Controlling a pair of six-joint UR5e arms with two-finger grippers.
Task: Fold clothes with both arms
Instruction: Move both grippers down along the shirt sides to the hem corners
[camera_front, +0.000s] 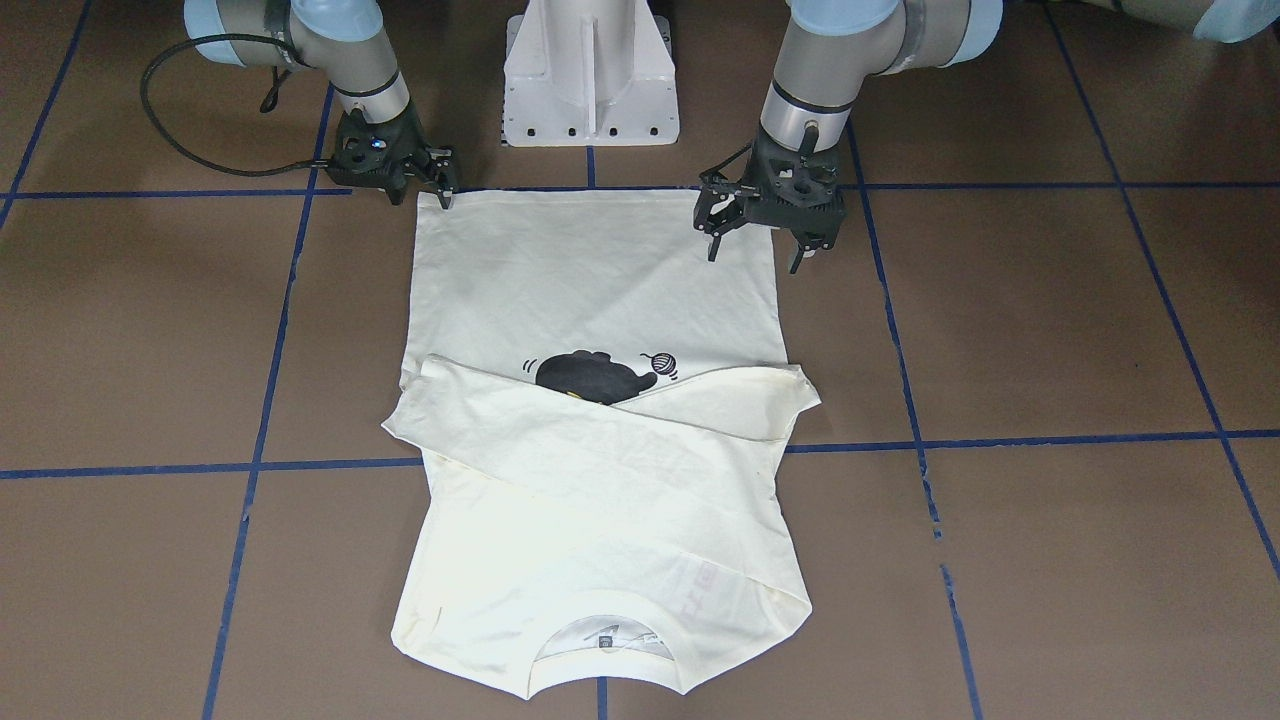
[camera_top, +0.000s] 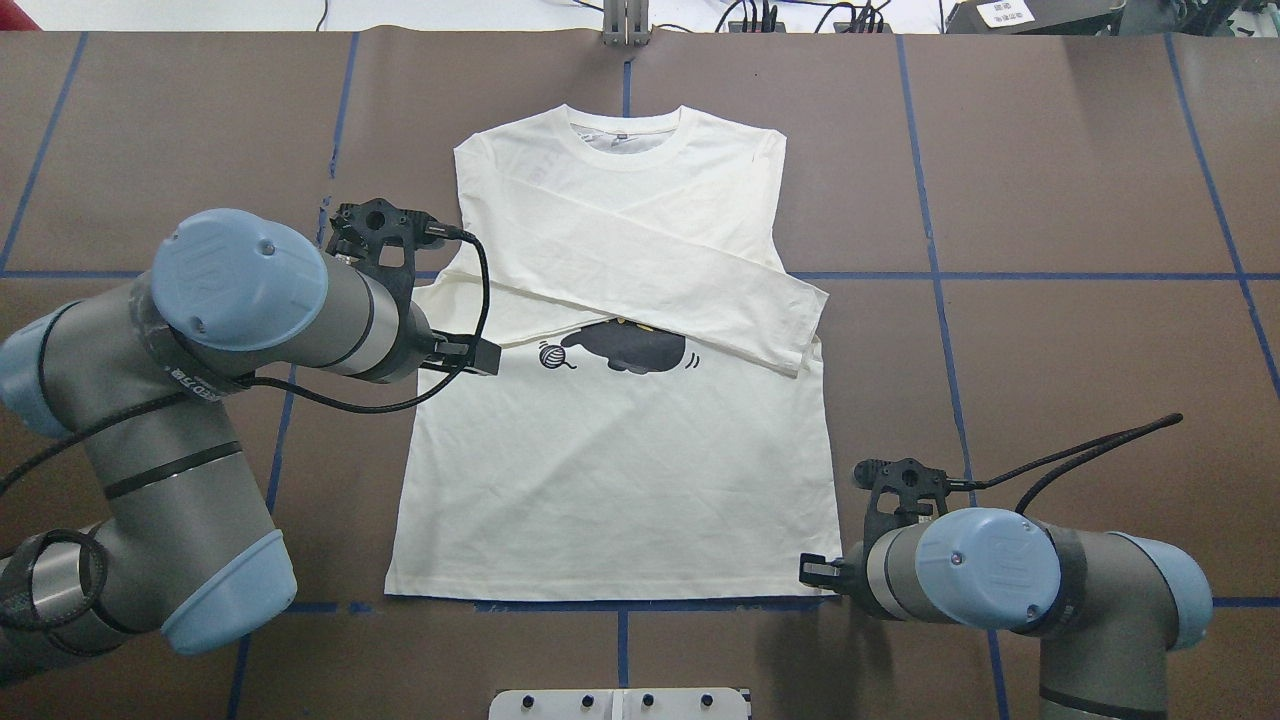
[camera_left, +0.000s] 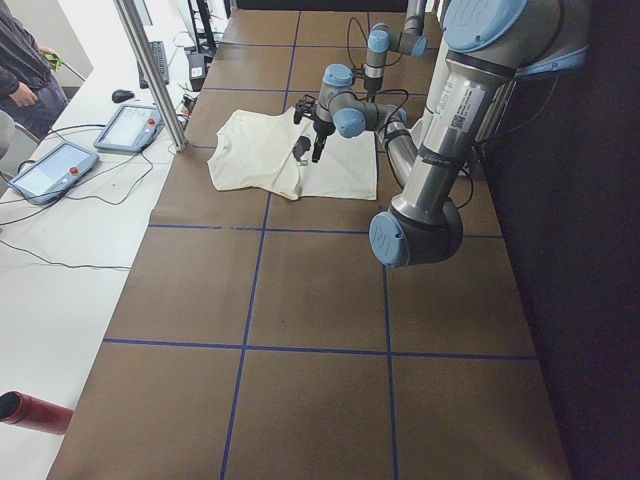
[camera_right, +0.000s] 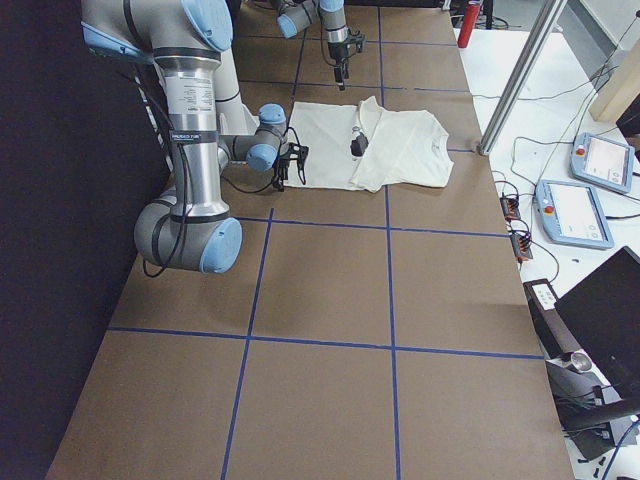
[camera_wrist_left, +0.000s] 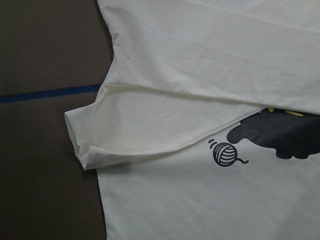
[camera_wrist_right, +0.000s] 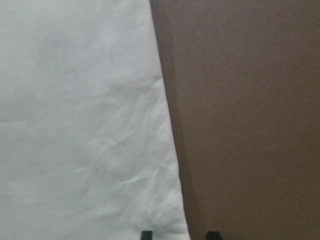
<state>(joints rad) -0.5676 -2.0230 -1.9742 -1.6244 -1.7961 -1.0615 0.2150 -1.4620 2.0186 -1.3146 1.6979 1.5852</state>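
A cream T-shirt (camera_front: 590, 280) lies flat, sleeves (camera_front: 600, 440) crossed over the cat print (camera_front: 597, 377), its hem (camera_front: 590, 193) beneath the right jaws. The left gripper (camera_front: 757, 250) hangs wide open above the shirt's side edge, near a sleeve. The right gripper (camera_front: 447, 192) straddles one hem corner, slightly parted. Likely best: pinch both layers, lift evenly.

**Left arm** (camera_top: 200, 480): reaches forward from the left of the overhead view with its elbow bent and its wrist turned down. **Left gripper** (camera_front: 756, 258): points downward and hangs raised, its jaws spread wide and holding nothing. **Right arm** (camera_top: 1010, 575): folded close to the base, with the forearm nearly level. **Right gripper** (camera_front: 442, 193): points downward and sits lower than the left one. In the right wrist view its fingertips (camera_wrist_right: 146, 234) show at the bottom edge with a gap between them, clamping nothing.
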